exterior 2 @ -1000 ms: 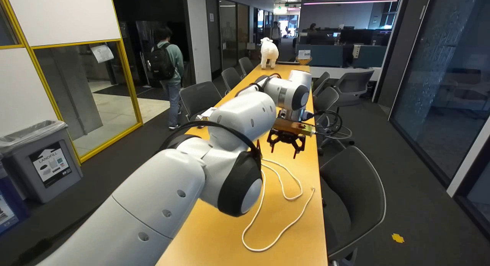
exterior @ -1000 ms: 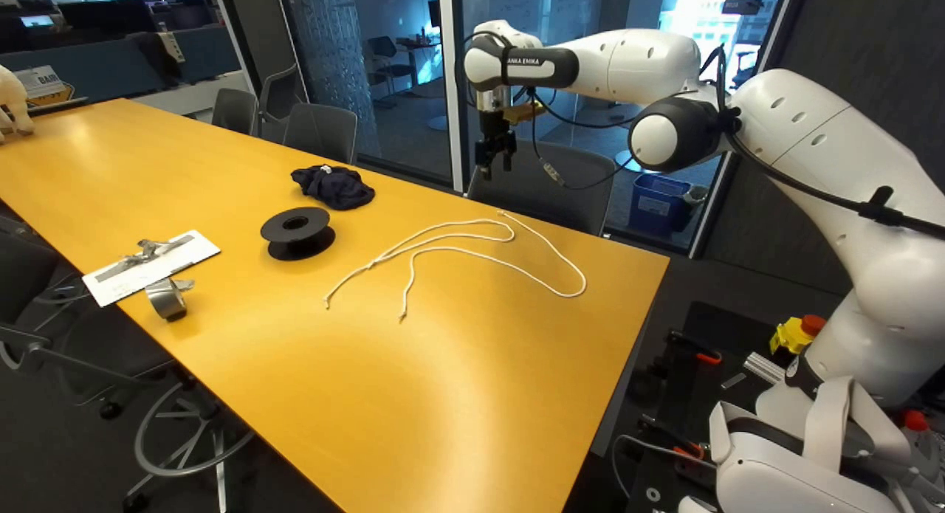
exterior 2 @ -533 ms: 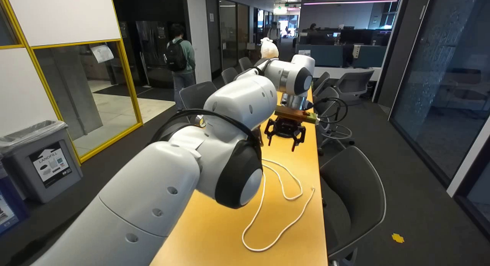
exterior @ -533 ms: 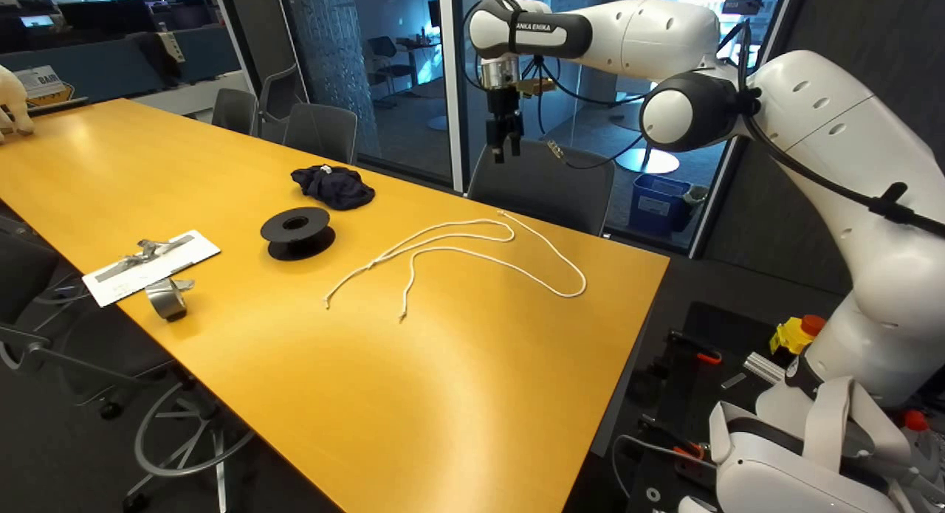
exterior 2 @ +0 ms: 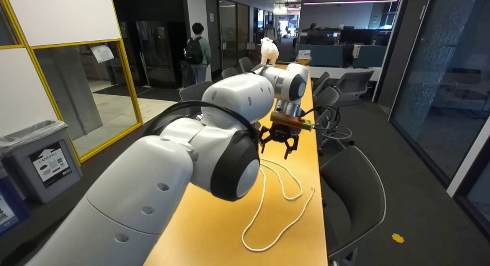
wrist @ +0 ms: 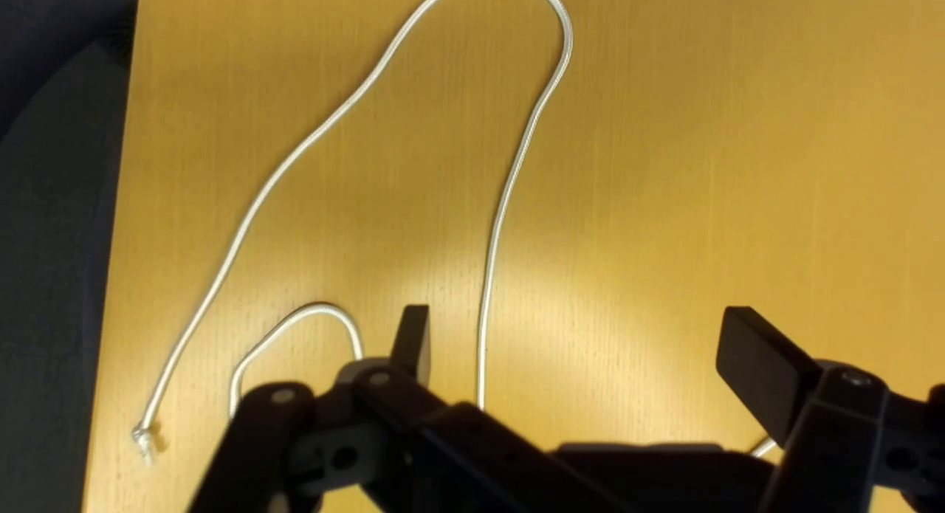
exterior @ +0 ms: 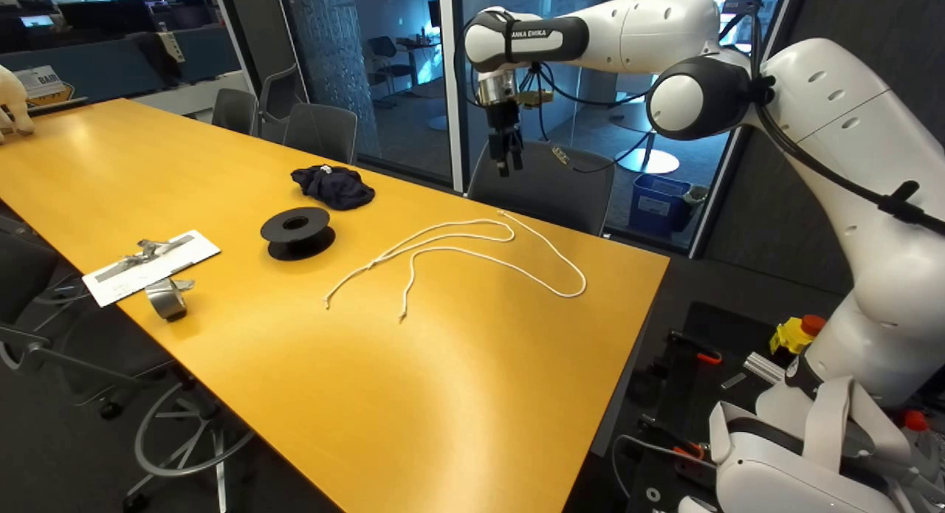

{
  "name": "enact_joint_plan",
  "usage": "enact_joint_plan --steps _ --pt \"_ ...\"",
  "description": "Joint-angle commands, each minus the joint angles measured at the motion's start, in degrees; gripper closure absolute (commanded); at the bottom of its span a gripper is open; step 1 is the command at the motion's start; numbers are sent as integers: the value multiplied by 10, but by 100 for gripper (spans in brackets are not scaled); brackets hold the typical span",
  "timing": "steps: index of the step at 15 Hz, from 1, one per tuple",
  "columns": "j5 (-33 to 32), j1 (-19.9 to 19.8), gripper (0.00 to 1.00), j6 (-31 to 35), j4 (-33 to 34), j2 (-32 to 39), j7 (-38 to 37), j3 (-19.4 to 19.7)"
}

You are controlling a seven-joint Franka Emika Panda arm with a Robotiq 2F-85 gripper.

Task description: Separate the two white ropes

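Two thin white ropes lie on the table. The longer curve (exterior: 567, 295) makes a wide bend toward the robot; it also shows in an exterior view (exterior 2: 256, 250) and the wrist view (wrist: 295, 156). The folded rope (exterior: 480, 221) doubles back in a narrow loop beside it; its bend also shows in an exterior view (exterior 2: 294, 199) and the wrist view (wrist: 317, 307). Their visible stretches lie apart. My gripper (wrist: 576, 317) is open and empty, fingers pointing down, well above the ropes. It hangs high in both exterior views (exterior: 509, 170) (exterior 2: 274, 153). The gripper hides parts of both ropes.
A black spool (exterior: 297, 236), a dark cloth (exterior: 336, 188), a white flat board (exterior: 159, 264) and a silver tape roll (exterior: 167, 299) lie farther along the yellow table (exterior: 443, 395). A chair (exterior 2: 352, 197) stands at the table's edge. The arm hides part of the table.
My gripper rose, then dipped a little, and is now slightly tilted; the arm has drawn up and back. It has stayed open. The ropes have not moved. A person walked on in the background.
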State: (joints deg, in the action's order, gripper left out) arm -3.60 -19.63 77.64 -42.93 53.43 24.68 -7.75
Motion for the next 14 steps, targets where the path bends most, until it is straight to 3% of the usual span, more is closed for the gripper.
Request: enact_joint_plan --steps 1,10,11,14 --pt "-5 0 0 51 -136 -80 7 -4" --pt "-13 7 0 213 -365 -213 -6 -4" --pt "4 31 0 231 -389 -232 1 30" --pt "2 49 0 284 -467 -291 -4 43"
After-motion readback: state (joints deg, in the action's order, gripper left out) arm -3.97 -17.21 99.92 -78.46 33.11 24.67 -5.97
